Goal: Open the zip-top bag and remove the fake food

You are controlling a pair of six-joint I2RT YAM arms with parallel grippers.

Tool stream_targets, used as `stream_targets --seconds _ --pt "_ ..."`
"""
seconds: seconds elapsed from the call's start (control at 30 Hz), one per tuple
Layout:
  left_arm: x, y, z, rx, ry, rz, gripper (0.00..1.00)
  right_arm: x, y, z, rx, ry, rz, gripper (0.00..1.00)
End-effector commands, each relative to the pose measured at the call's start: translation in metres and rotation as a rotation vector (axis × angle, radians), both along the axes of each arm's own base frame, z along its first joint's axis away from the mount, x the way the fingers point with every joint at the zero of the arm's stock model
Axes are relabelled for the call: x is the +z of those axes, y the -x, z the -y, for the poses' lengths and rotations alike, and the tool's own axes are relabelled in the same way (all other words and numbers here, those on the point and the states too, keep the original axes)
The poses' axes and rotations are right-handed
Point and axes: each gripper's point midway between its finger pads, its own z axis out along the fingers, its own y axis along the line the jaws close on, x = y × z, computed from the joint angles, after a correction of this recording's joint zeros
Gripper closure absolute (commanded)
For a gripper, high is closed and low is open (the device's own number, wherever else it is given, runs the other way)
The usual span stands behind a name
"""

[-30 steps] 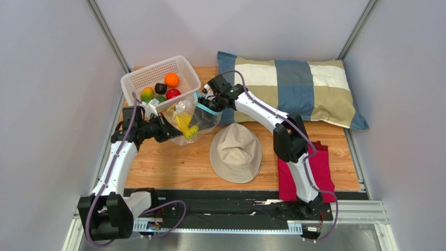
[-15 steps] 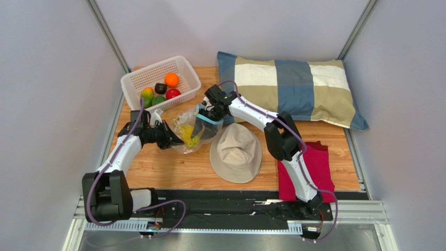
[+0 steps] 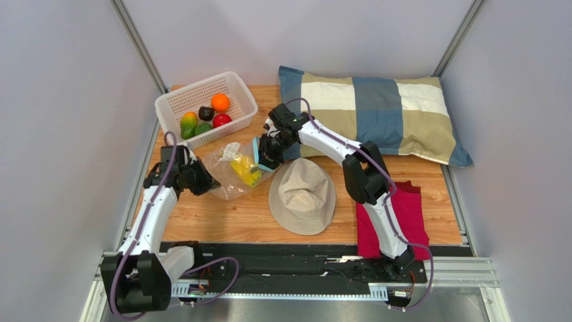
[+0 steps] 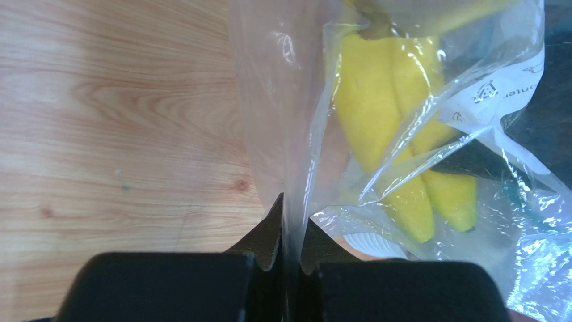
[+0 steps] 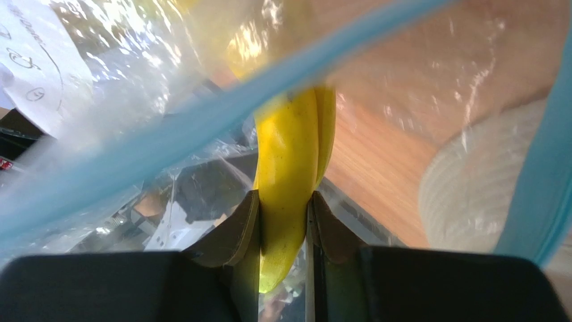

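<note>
Clear zip-top bag (image 3: 225, 180), its blue strip gaping, is held above the wooden table (image 3: 221, 215) between the white basket (image 3: 195, 94) and the beige hat (image 3: 302, 194). Yellow bananas (image 3: 245, 171) are inside it. I see the left gripper (image 4: 289, 221) pinched on the bag film. The right gripper (image 5: 285, 221), inside the mouth, clamps the bananas. Other fruits (image 3: 221, 120) sit in the basket.

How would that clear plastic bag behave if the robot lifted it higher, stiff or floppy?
Probably floppy: the zip-top bag creases and folds where the left hand pinches its film. It is likely light on its own, since the film is thin and see-through. The bananas, gripped by the right hand, would probably make it sag.
</note>
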Motion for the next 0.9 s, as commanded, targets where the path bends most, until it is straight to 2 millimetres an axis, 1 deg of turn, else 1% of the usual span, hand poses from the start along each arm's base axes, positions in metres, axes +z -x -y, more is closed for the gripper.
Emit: stream_targets --seconds 0.0,0.03,0.1,0.13,0.17,0.2,0.23,0.27,0.3,0.37,0.4,0.43,0.47,0.5,0.53,0.6,0.63,0.67,0.73,0.8,0.87 --pt "0.018 -0.007 -0.040 0.200 -0.164 0.048 1.00 0.066 -0.002 0.012 0.065 -0.110 0.129 1.00" --pt "0.024 -0.008 -0.044 0.218 -0.180 0.066 1.00 0.064 0.003 0.019 0.094 -0.085 0.141 1.00" --pt "0.034 -0.010 -0.054 0.243 -0.223 0.111 1.00 0.064 0.002 0.028 0.111 -0.039 0.199 1.00" --pt "0.041 -0.012 -0.057 0.253 -0.239 0.134 1.00 0.057 0.002 0.039 0.133 0.021 0.238 1.00" --pt "0.047 -0.012 -0.060 0.259 -0.256 0.158 1.00 0.056 0.001 0.044 0.140 0.050 0.264 1.00" --pt "0.049 -0.011 -0.069 0.279 -0.301 0.163 1.00 0.060 0.001 0.049 0.146 0.069 0.298 1.00" --pt "0.055 -0.011 -0.070 0.282 -0.312 0.177 1.00 0.060 0.003 0.054 0.158 0.093 0.312 1.00" --pt "0.056 -0.009 -0.079 0.306 -0.354 0.175 1.00 0.058 0.001 0.060 0.167 0.126 0.349 1.00" --pt "0.060 -0.010 -0.088 0.327 -0.401 0.185 1.00 0.061 0.001 0.062 0.174 0.137 0.369 1.00" --pt "0.067 -0.012 -0.094 0.337 -0.435 0.221 1.00 0.065 0.009 0.061 0.206 0.162 0.411 1.00" --pt "0.069 -0.013 -0.101 0.353 -0.466 0.227 1.00 0.070 0.010 0.059 0.213 0.162 0.434 1.00" --pt "0.071 -0.013 -0.104 0.365 -0.482 0.231 1.00 0.073 0.017 0.056 0.231 0.177 0.458 1.00" --pt "0.073 -0.012 -0.111 0.393 -0.512 0.230 1.00 0.074 0.019 0.054 0.242 0.187 0.474 1.00" --pt "0.074 -0.012 -0.114 0.407 -0.523 0.232 1.00 0.075 0.023 0.054 0.252 0.202 0.483 1.00" --pt "0.077 -0.012 -0.118 0.426 -0.534 0.242 1.00 0.076 0.027 0.058 0.260 0.255 0.495 1.00" --pt "0.077 -0.006 -0.131 0.511 -0.573 0.217 1.00 0.072 0.031 0.067 0.261 0.322 0.485 1.00" --pt "0.075 -0.003 -0.136 0.543 -0.591 0.189 1.00 0.064 0.032 0.080 0.262 0.395 0.479 1.00" --pt "0.073 0.006 -0.145 0.583 -0.634 0.153 1.00 0.066 0.033 0.088 0.255 0.426 0.486 1.00" --pt "0.070 0.012 -0.150 0.620 -0.652 0.132 1.00 0.059 0.034 0.107 0.270 0.507 0.500 1.00" --pt "0.065 0.016 -0.151 0.636 -0.646 0.121 1.00 0.067 0.035 0.118 0.273 0.528 0.535 1.00" --pt "0.058 0.018 -0.145 0.643 -0.604 0.105 1.00 0.079 0.025 0.127 0.235 0.563 0.605 1.00"
